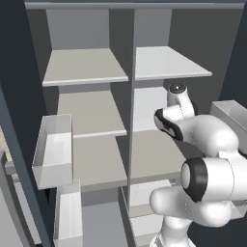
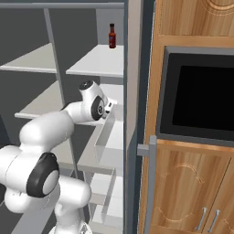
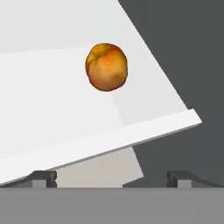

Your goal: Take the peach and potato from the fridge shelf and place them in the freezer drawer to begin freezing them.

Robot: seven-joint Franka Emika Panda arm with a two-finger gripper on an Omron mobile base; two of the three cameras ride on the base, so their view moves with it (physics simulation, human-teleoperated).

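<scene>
On the glossy white fridge shelf (image 3: 52, 100), near its front edge: the peach (image 3: 106, 66), orange with a reddish blush, sitting alone. Just short of that edge: gripper (image 3: 111, 177), fingers (image 3: 43, 178) spread wide, holding nothing. High on another shelf: a dark red bottle (image 2: 112, 36).
</scene>
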